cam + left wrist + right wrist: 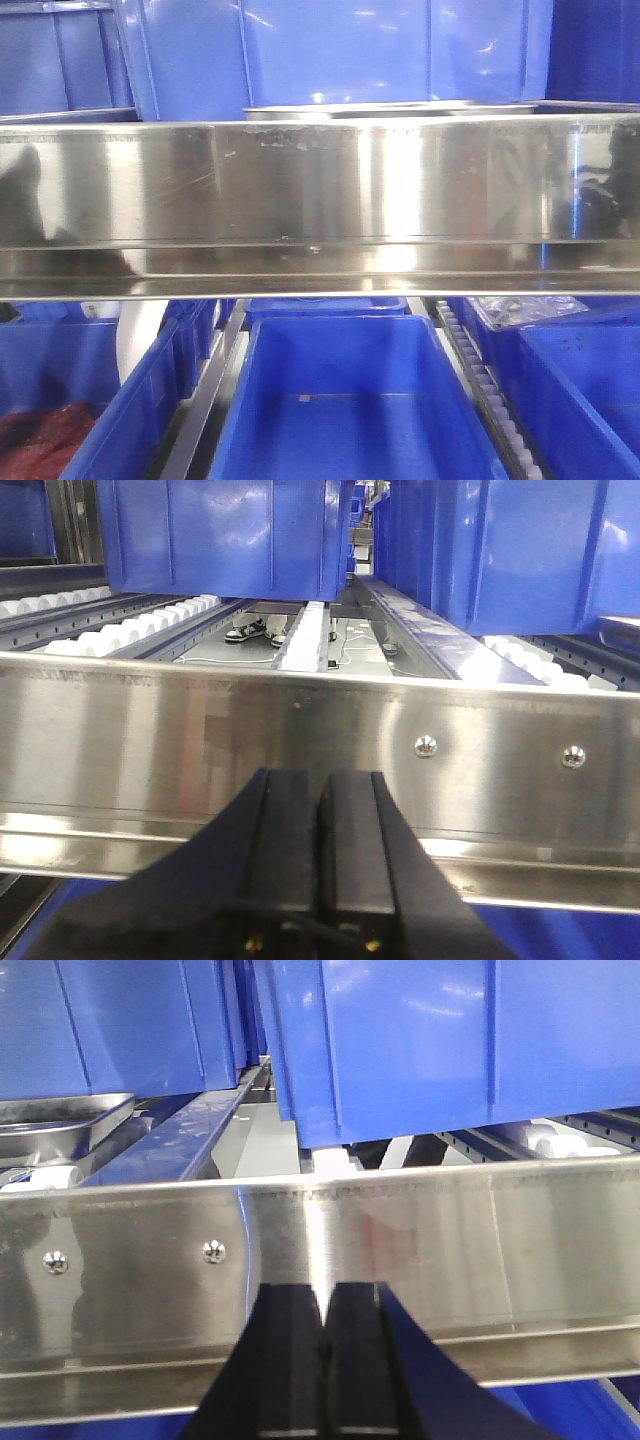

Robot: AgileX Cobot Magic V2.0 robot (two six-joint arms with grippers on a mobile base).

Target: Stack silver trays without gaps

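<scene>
A silver tray lies on the roller shelf at the left of the right wrist view, beside a blue bin; only its corner and rolled rim show. From the front, a thin shiny tray rim peeks over the broad steel band. My left gripper is shut and empty, its black fingers close in front of the steel band. My right gripper is also shut and empty, level with the band, with the tray up and to its left behind it.
The long steel band spans the shelf front. Deep blue bins stand on white rollers behind it. More blue bins sit on the lower level, one at the left holding something dark red.
</scene>
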